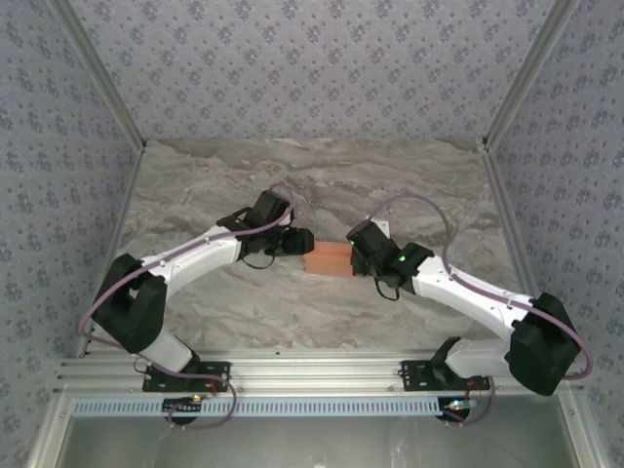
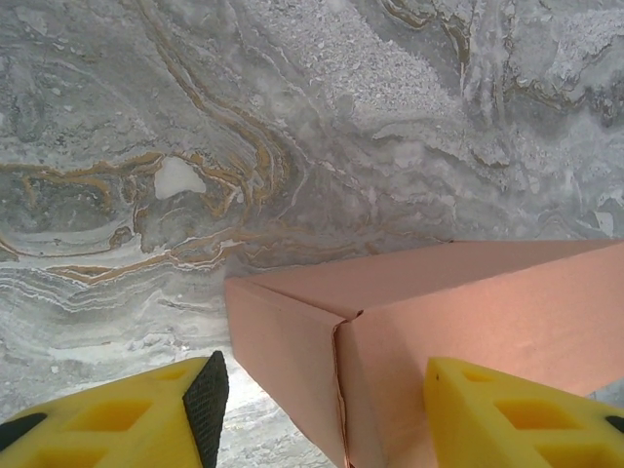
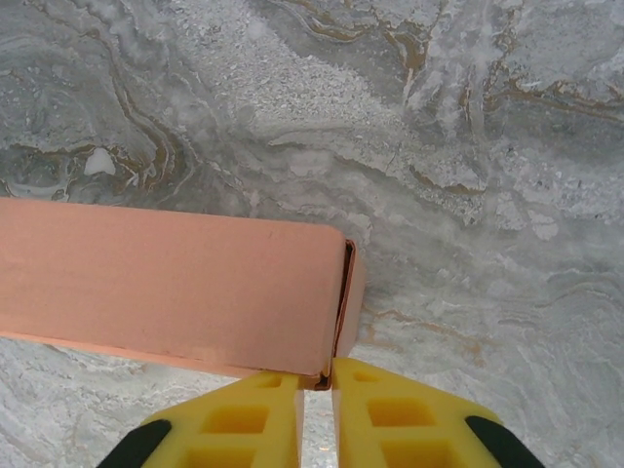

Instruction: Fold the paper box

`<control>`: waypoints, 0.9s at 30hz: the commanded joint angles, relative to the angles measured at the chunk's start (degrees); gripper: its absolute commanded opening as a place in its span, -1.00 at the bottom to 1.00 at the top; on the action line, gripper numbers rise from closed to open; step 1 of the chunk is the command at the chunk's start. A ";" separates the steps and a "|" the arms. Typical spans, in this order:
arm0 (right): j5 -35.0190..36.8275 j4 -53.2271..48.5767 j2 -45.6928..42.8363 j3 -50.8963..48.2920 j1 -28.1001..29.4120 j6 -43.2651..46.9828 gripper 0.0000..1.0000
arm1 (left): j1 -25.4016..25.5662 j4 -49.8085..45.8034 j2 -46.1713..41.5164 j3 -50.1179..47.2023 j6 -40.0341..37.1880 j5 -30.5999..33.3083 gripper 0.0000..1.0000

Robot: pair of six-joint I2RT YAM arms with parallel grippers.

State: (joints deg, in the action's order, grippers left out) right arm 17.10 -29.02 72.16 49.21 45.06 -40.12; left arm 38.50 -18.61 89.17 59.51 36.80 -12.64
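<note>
Right jaws nipping corner, closed paper box (image 3: 166,283)

Tally of the things
One salmon-orange folded card box (image 1: 329,258), one grey marbled tabletop (image 1: 312,185), two white-and-black robot arms (image 1: 190,258) (image 1: 468,292) and two yellow-fingered grippers (image 2: 322,390) (image 3: 317,375) are counted.

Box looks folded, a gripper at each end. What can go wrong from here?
1. The right gripper looks pinched on the corner of the orange card box by its end flap, whose seam gapes slightly; pulling away may reopen it.
2. The left gripper straddles the other end, open; closing could crush the thin card.
</note>
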 commanded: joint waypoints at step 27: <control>-7.76 1.98 0.19 -0.33 -8.46 10.55 -0.31 | -0.01 -1.17 3.78 -4.03 0.13 2.76 0.09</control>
State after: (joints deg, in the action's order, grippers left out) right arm 10.15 -29.43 70.94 52.62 37.08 -31.14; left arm 38.50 -14.52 90.19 58.17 36.82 -12.47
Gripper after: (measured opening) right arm 0.332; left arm 0.545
